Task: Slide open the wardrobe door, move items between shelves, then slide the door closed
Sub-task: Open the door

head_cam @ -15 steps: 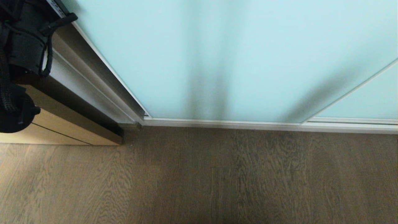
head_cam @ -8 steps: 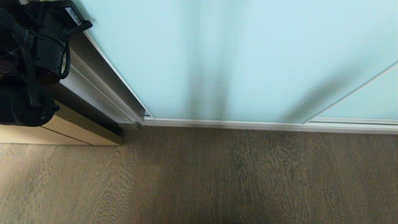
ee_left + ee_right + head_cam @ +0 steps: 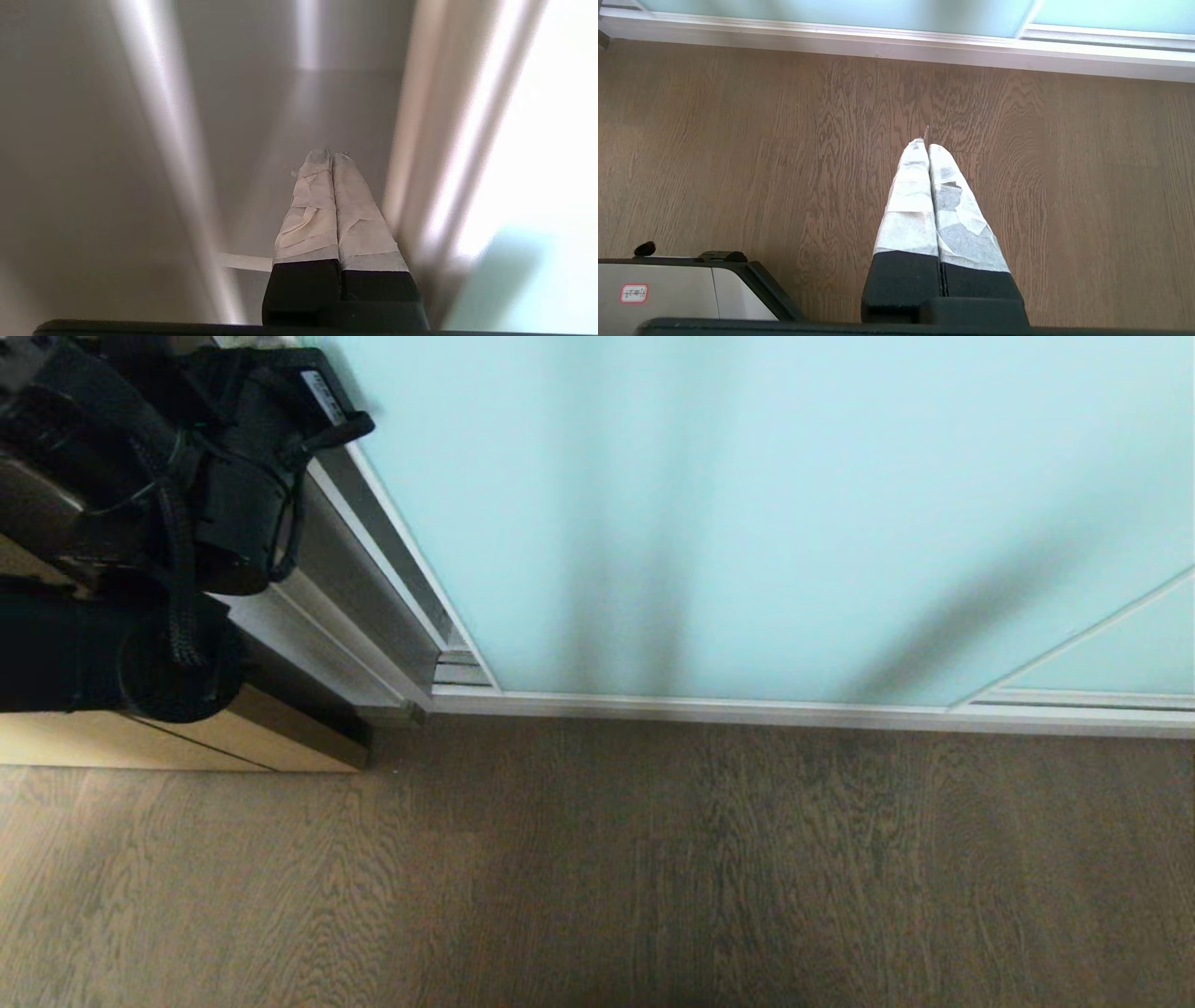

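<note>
The sliding wardrobe door, frosted pale blue-green glass in a thin silver frame, fills the upper head view. Its left edge stands a little off the wardrobe's side, baring a short piece of the bottom track. My left arm reaches up at that edge. In the left wrist view my left gripper is shut and empty, its taped fingers inside the narrow gap beside the door's edge. A white shelf edge shows in there. The items are hidden. My right gripper hangs shut over the floor.
Grey-brown wood-grain floor runs along the door's bottom rail. A tan wood-grain door stands at the left. A second glass panel overlaps at the right. Part of my base shows beside the right gripper.
The glass door's left edge has slid right, uncovering a strip of the bottom track. My left arm has moved right along with it.
</note>
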Controlling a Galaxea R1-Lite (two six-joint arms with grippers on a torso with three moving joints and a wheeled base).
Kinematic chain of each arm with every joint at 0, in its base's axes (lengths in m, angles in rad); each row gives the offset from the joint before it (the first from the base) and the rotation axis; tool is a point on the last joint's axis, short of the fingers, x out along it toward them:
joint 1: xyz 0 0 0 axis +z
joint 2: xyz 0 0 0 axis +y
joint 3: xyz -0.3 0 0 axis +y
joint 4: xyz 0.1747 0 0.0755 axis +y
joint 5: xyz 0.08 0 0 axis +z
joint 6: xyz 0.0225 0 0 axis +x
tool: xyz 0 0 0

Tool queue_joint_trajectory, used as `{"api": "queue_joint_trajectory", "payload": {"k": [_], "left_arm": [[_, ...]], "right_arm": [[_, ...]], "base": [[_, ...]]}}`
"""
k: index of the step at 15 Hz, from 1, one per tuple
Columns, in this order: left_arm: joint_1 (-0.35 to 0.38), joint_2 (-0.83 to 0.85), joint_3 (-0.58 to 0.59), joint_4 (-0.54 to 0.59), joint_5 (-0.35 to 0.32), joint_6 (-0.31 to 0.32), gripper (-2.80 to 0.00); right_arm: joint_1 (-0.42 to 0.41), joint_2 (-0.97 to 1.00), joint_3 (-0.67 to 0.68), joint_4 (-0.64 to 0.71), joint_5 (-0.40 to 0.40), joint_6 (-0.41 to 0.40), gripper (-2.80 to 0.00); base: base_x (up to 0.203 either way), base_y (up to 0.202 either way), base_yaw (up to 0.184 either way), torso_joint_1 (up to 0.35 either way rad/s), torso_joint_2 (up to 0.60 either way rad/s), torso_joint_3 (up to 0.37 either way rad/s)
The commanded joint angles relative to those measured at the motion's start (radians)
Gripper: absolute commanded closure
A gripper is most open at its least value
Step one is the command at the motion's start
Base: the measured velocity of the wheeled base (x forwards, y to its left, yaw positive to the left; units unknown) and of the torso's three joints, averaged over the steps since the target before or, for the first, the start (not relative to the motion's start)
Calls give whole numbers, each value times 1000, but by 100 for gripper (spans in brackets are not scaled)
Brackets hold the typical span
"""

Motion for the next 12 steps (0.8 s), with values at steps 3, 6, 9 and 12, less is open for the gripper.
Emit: {"api": "queue_joint_trajectory", "payload": {"k": [3,6,9,12], "left_arm": [[-88,98,-112,-11,11,26,0],[-145,135,-136,-12,10,27,0],[-209,152,-144,-12,9,27,0],[-279,186,-167,-12,9,28,0]], "right_arm": [[1,1,0,0,0,0,0],[0,1,0,0,0,0,0],[0,1,0,0,0,0,0],[0,1,0,0,0,0,0]], "base": [[0,0,0,0,0,0],[0,0,0,0,0,0],[0,0,0,0,0,0],[0,0,0,0,0,0]]}}
